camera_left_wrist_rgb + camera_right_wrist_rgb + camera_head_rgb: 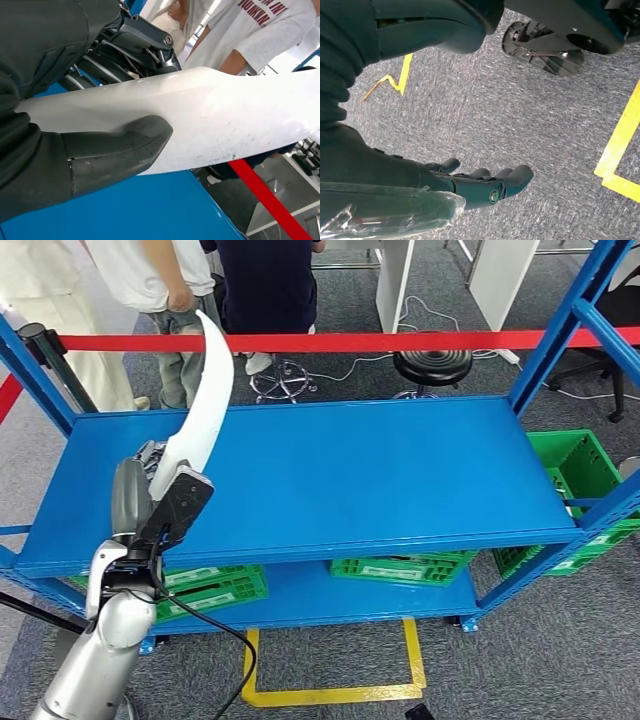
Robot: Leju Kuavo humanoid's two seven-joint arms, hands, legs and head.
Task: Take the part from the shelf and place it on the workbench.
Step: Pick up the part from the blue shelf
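The part is a long, curved white blade [202, 405]. My left hand [151, 495] grips its lower end and holds it lifted above the left side of the blue shelf [362, 475], tip pointing up and away. In the left wrist view the thumb [120, 147] presses on the white part [226, 115] and the darker fingers [124, 50] wrap its other side. My right hand [482, 182] hangs over the grey carpet with its fingers stretched out and nothing in them.
A red bar [362, 341] runs across behind the shelf, with people [173, 280] standing beyond it. Green crates [400, 568] lie on the lower shelf and another [577, 470] stands at the right. Yellow tape [332, 695] marks the floor in front.
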